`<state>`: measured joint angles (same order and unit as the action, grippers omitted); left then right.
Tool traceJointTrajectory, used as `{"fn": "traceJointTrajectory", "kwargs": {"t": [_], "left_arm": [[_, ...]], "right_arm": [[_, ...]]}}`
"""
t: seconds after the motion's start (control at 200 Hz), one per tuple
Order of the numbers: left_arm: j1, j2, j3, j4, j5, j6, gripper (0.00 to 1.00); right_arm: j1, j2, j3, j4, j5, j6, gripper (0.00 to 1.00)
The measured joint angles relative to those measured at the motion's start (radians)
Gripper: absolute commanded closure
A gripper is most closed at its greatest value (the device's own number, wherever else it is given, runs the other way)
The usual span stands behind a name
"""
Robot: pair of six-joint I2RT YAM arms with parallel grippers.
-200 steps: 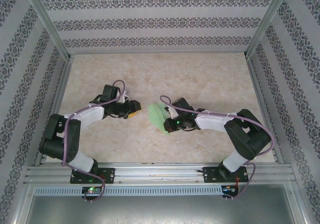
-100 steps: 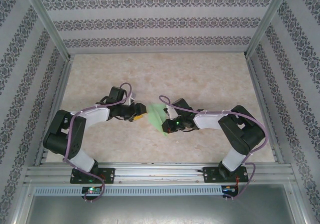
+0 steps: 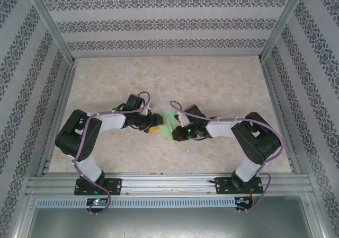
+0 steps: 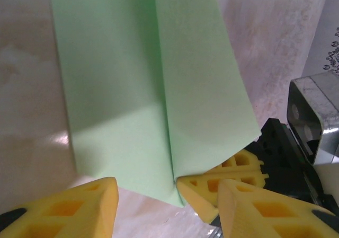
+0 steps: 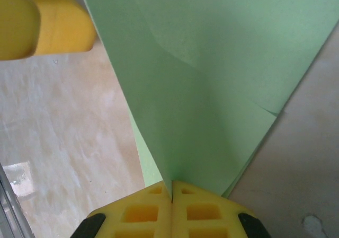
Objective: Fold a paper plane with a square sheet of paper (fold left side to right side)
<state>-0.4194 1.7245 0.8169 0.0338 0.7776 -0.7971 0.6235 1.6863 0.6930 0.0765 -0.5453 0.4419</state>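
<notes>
The square sheet of paper (image 3: 168,121) is light green and folded to a creased angular shape at the table's middle. In the left wrist view the paper (image 4: 122,89) lies flat on its left half, with its right flap (image 4: 201,89) lifted along a centre crease. My right gripper (image 3: 178,132) is shut on that flap's lower edge, its yellow fingertips (image 5: 172,195) pressed together on the paper (image 5: 212,79). My left gripper (image 4: 167,195) is open, its fingers either side of the paper's near corner, touching nothing I can see. Whether the shape forms the paper plane I cannot tell.
The marbled table (image 3: 175,79) is enclosed by patterned walls on three sides, with an aluminium rail (image 3: 169,185) along the near edge by the arm bases. The two grippers stand almost fingertip to fingertip at the paper.
My left arm has reached right, bringing its open gripper up to the paper's left side. The right gripper has stayed shut on the flap, nearly still.
</notes>
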Motion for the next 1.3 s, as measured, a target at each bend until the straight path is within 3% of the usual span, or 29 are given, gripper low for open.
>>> {"fn": "traceJointTrajectory", "kwargs": {"t": [0.59,1.299], "left_arm": [[-0.020,0.129,0.113,0.015,-0.021,-0.010,0.49],[-0.032,0.185,0.251,-0.188,-0.084,0.082,0.50]], "right_arm": [[0.000,0.006,-0.002,0.011,-0.018,0.000,0.99],[-0.007,0.007,-0.002,0.024,-0.052,0.006,0.76]]}}
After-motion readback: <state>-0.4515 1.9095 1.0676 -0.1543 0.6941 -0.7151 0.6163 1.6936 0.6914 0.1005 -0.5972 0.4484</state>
